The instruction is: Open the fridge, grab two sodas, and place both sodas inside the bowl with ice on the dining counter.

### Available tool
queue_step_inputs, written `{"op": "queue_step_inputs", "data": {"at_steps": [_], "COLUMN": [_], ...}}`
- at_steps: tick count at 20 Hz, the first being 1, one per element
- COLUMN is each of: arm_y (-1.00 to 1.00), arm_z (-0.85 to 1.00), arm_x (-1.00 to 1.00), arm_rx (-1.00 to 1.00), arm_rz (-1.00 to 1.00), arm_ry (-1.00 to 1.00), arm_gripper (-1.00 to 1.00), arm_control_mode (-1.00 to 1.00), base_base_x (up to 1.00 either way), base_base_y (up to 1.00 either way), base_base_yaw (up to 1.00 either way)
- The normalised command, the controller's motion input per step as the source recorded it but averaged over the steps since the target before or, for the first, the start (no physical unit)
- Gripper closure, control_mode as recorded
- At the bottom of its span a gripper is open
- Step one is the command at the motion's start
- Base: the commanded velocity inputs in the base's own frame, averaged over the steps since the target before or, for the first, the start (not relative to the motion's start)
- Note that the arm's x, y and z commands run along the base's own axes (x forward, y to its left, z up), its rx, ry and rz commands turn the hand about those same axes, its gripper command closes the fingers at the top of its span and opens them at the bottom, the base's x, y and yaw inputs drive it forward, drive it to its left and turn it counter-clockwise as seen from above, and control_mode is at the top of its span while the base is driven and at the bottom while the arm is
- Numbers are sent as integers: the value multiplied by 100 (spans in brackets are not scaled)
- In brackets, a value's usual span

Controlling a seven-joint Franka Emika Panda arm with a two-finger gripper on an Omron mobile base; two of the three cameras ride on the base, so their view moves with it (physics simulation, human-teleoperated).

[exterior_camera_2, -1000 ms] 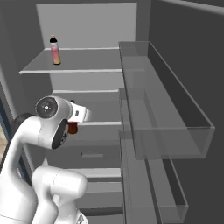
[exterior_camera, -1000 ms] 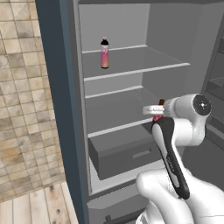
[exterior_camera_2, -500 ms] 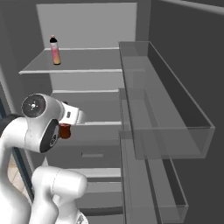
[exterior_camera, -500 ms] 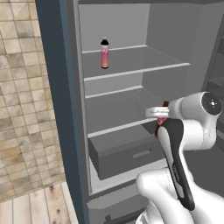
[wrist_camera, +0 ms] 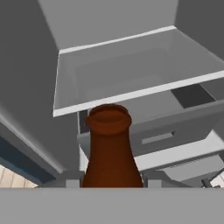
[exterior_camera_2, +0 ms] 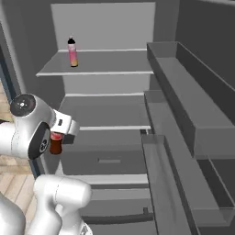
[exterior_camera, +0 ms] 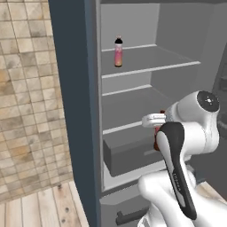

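Hand is clamped on the cola bottle, fingers pinching it high up near the neck so the open brown neck pokes straight up between them, which looks like a sensible way to keep it upright on the way out. It sits just in front of the fridge shelves, level with the lower shelf. Up and further in from the hand, the pink-orange bottle stands alone on the upper shelf, well apart. My guess: one soda is grabbed, the second is left to fetch, and the bowl trip hasn't happened yet.
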Motion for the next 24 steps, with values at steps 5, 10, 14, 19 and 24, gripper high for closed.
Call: {"op": "queue_step_inputs", "data": {"at_steps": [5, 10, 14, 19, 24], "arm_y": [0, 0, 0, 0, 0], "arm_z": [0, 0, 0, 0, 0], "arm_x": [0, 0, 0, 0, 0], "arm_rx": [0, 0, 0, 0, 0], "arm_rz": [0, 0, 0, 0, 0], "arm_ry": [0, 0, 0, 0, 0], "arm_gripper": [100, 100, 100, 100, 100], "arm_control_mode": [100, 100, 100, 100, 100], "base_base_x": [-44, -33, -41, -51, -49], "base_base_y": [47, 40, 38, 53, 59], "base_base_yaw": [-2, -1, 0, -4, -15]}}
